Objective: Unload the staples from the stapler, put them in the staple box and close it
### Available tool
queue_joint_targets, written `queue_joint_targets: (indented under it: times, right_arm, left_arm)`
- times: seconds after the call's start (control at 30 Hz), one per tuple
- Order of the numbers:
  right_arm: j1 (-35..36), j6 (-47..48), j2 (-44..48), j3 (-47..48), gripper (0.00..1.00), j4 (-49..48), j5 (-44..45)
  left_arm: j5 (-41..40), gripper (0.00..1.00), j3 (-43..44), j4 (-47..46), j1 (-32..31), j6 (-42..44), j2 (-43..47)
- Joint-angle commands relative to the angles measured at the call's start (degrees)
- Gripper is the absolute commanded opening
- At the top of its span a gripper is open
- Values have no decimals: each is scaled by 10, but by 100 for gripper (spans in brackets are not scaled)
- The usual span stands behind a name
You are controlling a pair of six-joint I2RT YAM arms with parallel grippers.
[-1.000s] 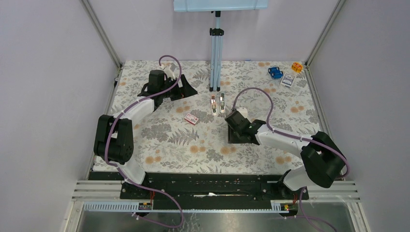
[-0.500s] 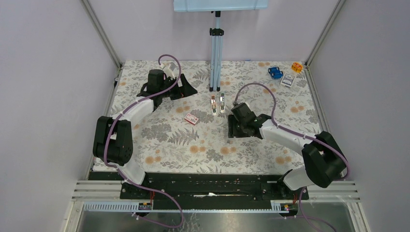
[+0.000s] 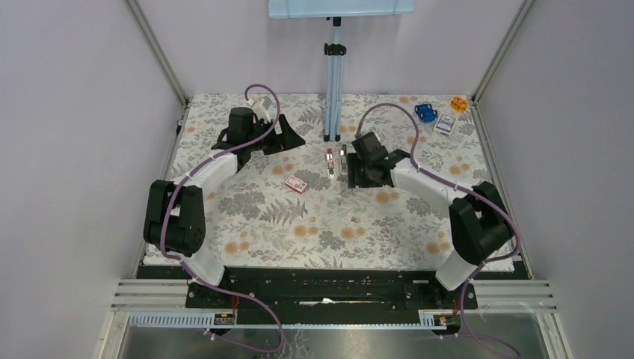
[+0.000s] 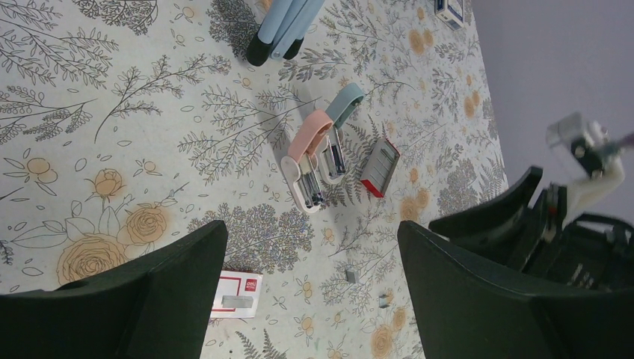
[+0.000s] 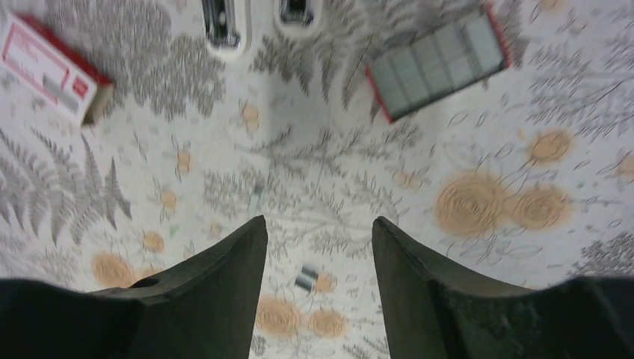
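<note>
Top view: your L gripper (image 3: pixel 293 140) is left of centre above the mat (image 3: pixel 314 224). R gripper (image 3: pixel 351 176) is just beside the two staplers (image 3: pixel 336 161).

L wrist: pincer wide, empty. Staples (image 4: pixel 351 276) lie loose near the red box (image 4: pixel 239 295).

R wrist: pincer parted, empty. Staples (image 5: pixel 305 277) show betw. its fingers, on the mat.

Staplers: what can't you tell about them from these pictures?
- Right wrist view: pink stapler and grey-blue stapler are cut off by the top edge and blurred.
- Top external: both are too small for any detail.
- Left wrist: sharper, but too small to tell loaded from empty.
</note>
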State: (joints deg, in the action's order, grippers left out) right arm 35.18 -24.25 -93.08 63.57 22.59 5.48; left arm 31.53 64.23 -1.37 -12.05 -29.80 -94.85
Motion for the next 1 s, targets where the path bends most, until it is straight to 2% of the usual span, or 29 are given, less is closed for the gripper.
queue_joint_targets:
  times: [0.0, 0.27, 0.67, 0.97]
  right_arm:
    - [-16, 7, -44, 72, 60, 33, 34]
    - [-61, 31, -81, 101, 63, 27, 61]
    - [-106, 82, -248, 282, 62, 69, 75]
    - [-122, 83, -284, 264, 61, 73, 49]
  left_arm:
    - [7, 88, 11, -16, 3, 14, 36]
    - [8, 88, 10, -15, 2, 13, 38]
    - [9, 88, 8, -17, 2, 15, 45]
    - [13, 88, 7, -17, -3, 14, 42]
